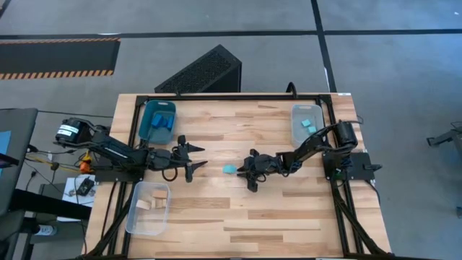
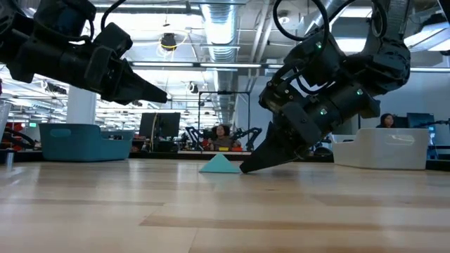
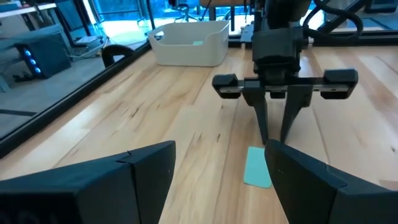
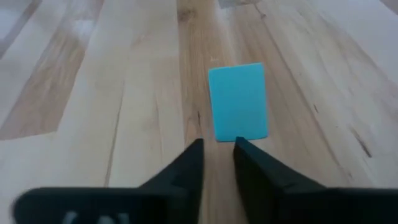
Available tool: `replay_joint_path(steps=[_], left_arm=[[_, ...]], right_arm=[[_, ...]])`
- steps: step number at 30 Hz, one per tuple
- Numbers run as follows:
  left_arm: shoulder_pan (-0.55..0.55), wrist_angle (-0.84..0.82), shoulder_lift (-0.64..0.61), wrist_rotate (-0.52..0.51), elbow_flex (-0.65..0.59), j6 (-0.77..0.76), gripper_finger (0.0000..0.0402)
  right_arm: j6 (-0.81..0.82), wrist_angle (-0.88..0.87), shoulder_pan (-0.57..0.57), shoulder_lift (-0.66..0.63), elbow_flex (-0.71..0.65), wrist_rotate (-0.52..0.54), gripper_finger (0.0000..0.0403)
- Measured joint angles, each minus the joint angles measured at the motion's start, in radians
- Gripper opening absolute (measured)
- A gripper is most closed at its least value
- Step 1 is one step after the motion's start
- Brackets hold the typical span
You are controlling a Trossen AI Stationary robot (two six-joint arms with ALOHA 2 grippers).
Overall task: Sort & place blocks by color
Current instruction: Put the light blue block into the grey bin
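Smooth turquoise wedge block (image 4: 237, 101) on grainy wood, right gripper (image 4: 217, 163) jaws narrowly apart, empty.

right gripper (image 1: 243, 170) low, nearly closed; left gripper (image 1: 200, 158) partly open.

A lone block (image 1: 229, 169) lies mid-table between the left gripper (image 1: 199, 158) and the right gripper (image 1: 243, 172), just beside the right fingertips, with two trays (image 1: 158, 120) (image 1: 148, 209) at the table's (image 1: 245, 217) left side holding blocks and a third tray (image 1: 307, 124) at its right far corner
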Motion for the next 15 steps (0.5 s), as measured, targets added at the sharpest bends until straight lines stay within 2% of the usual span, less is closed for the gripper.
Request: replay_joint_path(steps=[10,15], left_arm=[[0.0,-0.008,0.0,0.0,0.0,0.006,0.0238],[0.0,-0.006,0.0,0.0,0.0,0.012,0.0238]], right_arm=[[-0.084,0.004,-0.011,0.0,0.029,0.018,0.03],[-0.128,-0.006,-0.023,0.011,0.088,0.019,0.0335]])
